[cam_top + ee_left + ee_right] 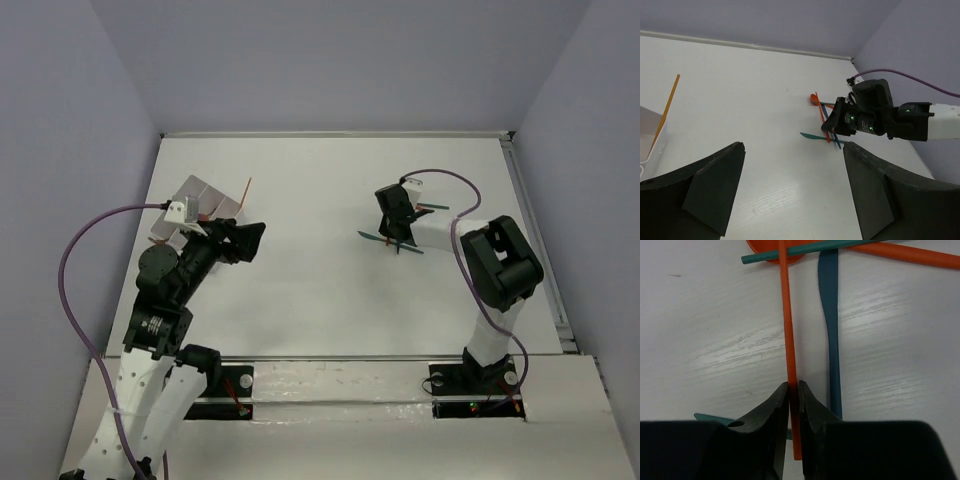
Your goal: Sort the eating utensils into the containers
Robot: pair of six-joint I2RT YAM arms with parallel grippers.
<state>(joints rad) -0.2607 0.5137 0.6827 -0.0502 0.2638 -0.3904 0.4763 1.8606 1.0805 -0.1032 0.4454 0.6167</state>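
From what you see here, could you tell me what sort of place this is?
Probably a robotics lab cell: white table, plain pale lavender panels around it, left arm and right arm bolted at its edge.

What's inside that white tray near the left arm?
One orange stick leans out of the white tray. The left arm covers part of it, so anything there is hidden.

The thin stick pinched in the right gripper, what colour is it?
The thin plastic stick is orange-red, clearest in the right wrist view.
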